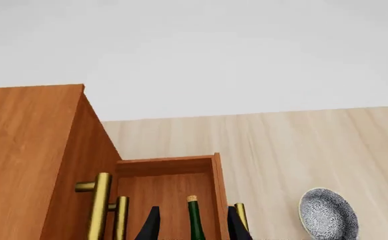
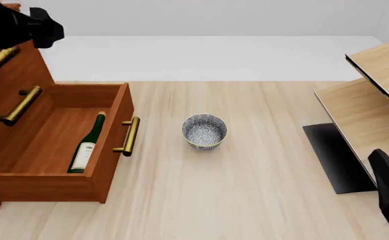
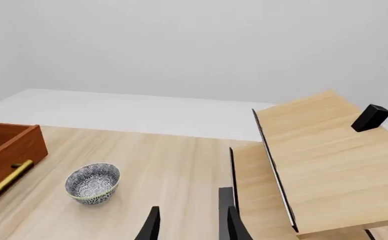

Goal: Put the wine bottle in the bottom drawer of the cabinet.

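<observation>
The wine bottle lies on its side inside the pulled-out bottom drawer of the cabinet, cork pointing toward the back. My left arm hovers high over the cabinet's top, well clear of the bottle. In the left wrist view my left gripper is open; the bottle's neck shows far below between its fingers, inside the drawer. My right gripper is open and holds nothing, low at the table's right by the shelf unit.
A speckled grey-blue bowl stands on the table to the right of the drawer's brass handle. A pale wooden shelf unit fills the right side, with a dark mat at its foot. Upper drawer handles jut from the cabinet.
</observation>
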